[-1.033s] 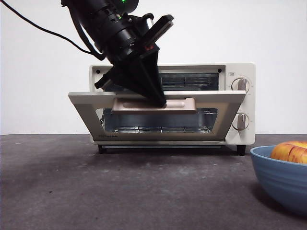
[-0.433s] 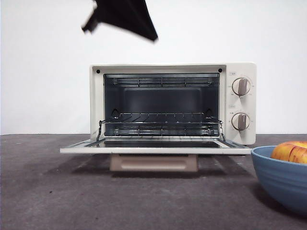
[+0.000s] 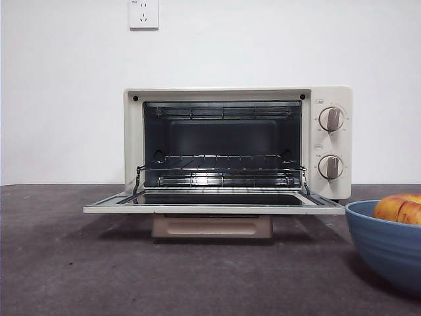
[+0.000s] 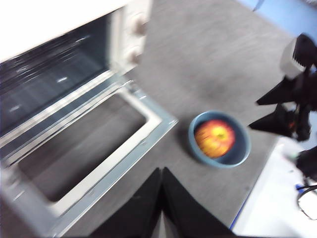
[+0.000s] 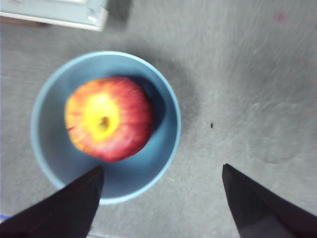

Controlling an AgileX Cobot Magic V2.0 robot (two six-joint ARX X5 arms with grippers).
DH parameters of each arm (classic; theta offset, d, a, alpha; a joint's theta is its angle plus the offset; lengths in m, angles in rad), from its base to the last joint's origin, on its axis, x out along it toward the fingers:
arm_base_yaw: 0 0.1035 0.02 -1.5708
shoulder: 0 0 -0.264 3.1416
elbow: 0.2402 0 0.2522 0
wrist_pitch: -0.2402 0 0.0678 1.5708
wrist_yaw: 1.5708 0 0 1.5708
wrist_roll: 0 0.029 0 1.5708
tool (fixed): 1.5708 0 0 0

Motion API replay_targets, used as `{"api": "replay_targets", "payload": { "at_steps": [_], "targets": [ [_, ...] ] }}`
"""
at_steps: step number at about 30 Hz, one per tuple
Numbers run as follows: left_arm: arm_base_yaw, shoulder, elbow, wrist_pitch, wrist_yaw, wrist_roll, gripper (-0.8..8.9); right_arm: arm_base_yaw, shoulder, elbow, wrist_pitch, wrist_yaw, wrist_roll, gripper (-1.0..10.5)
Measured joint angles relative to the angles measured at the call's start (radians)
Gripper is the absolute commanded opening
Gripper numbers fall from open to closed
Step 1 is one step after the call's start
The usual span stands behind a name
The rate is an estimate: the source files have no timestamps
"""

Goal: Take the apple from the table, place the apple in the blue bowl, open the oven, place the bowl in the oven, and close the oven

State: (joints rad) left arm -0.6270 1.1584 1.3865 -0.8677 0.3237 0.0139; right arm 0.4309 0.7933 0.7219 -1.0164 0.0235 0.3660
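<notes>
Oven (image 3: 237,145) open at the far middle of the tabletop (image 3: 79,263), bowl (image 5: 105,126) holding the apple (image 5: 108,118) near right, directly under the wide-open right jaws, closed left jaws farther off.

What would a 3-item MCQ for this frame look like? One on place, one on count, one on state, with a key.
1. Where is the apple? A) in the blue bowl B) on the oven rack C) on the table
2. How many knobs on the oven? A) one B) two C) three
3. The oven door is: A) shut B) half open C) fully down

Key: 1 A, right wrist view shows it inside the rim; 2 B, two stacked beside the cavity; 3 C, door lies flat.
</notes>
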Motion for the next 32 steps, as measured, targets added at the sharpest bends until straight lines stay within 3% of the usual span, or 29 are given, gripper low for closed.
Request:
{"api": "replay_targets", "payload": {
  "at_steps": [8, 12, 22, 32],
  "targets": [
    [0.071, -0.154, -0.004, -0.095, -0.043, 0.022, 0.07, -0.300, 0.144, -0.005, 0.086, -0.233, -0.182, 3.3],
    [0.092, -0.229, -0.026, -0.138, -0.048, 0.021, 0.07, -0.353, 0.225, -0.011, 0.163, -0.348, -0.223, 3.2],
    [0.095, -0.375, -0.060, -0.209, -0.062, -0.013, 0.07, -0.353, 0.367, -0.012, 0.224, -0.340, -0.248, 2.3],
    [0.095, -0.401, -0.060, -0.257, -0.063, -0.030, 0.07, -0.331, 0.458, -0.012, 0.251, -0.335, -0.259, 1.0]
  ]
}}
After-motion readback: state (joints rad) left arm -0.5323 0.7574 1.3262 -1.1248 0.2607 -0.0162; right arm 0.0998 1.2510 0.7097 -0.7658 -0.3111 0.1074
